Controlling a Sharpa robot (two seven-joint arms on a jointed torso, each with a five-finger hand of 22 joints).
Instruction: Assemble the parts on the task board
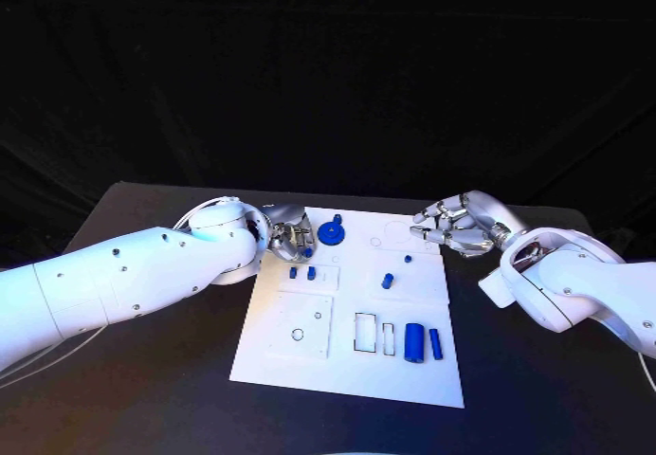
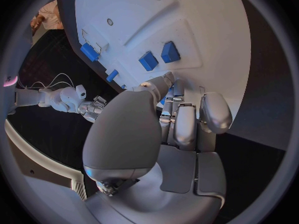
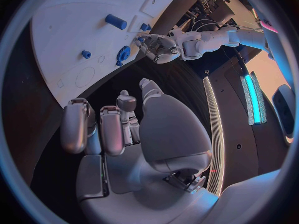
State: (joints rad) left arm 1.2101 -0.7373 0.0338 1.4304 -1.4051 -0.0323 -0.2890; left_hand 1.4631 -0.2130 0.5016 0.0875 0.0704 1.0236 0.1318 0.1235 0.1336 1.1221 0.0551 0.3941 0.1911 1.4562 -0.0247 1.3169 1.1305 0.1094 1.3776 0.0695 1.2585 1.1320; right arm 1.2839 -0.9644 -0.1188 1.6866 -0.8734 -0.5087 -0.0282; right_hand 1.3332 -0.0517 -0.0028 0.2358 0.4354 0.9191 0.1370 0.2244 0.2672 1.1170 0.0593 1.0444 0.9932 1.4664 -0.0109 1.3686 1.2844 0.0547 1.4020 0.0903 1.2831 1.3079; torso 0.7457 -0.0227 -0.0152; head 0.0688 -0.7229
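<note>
Task board (image 1: 349, 332) on black table (image 1: 547, 398), dark backdrop

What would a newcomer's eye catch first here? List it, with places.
The white board in the middle of the black table, dotted with small blue parts, two of them side by side near its front right. The left hand sits over the board's far left edge beside a round blue part; the right hand hangs at the far right corner, fingers curled.
</note>
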